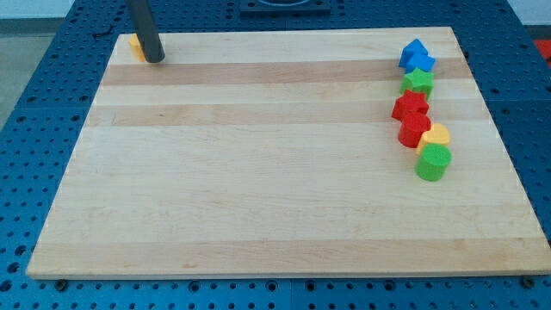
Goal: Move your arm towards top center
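Note:
My tip point(154, 58) touches the wooden board point(258, 172) at the view's top left corner. A yellow block point(135, 46) lies right beside the tip on its left, partly hidden by the rod. The other blocks form a chain down the view's right side, far from the tip: two blue blocks point(416, 56) at the top, a green star-like block point(418, 82), a red star-like block point(410, 107), a second red block point(415, 129), a yellow block point(436, 135) and a green cylinder point(433, 162) at the bottom.
The board rests on a blue perforated table point(34, 129) that surrounds it on all sides. A dark fixture point(284, 5) shows just beyond the board's top edge at the middle.

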`<action>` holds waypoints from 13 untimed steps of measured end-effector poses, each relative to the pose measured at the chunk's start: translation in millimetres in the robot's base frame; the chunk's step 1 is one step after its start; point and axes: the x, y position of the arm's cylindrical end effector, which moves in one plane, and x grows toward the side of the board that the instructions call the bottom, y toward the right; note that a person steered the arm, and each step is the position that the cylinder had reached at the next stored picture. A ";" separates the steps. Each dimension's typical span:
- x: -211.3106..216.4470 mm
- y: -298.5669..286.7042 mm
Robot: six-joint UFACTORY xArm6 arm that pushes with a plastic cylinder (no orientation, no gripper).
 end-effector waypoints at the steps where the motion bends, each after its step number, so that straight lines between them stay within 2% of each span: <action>1: 1.7 0.6; 3: 72.0 64.7; 4: 72.0 78.2; 6: 156.7 78.1; 7: 164.4 78.1; 8: 217.1 103.4; 9: 239.1 154.0; 11: 224.5 172.2; 12: 180.6 175.5; 13: 105.2 190.0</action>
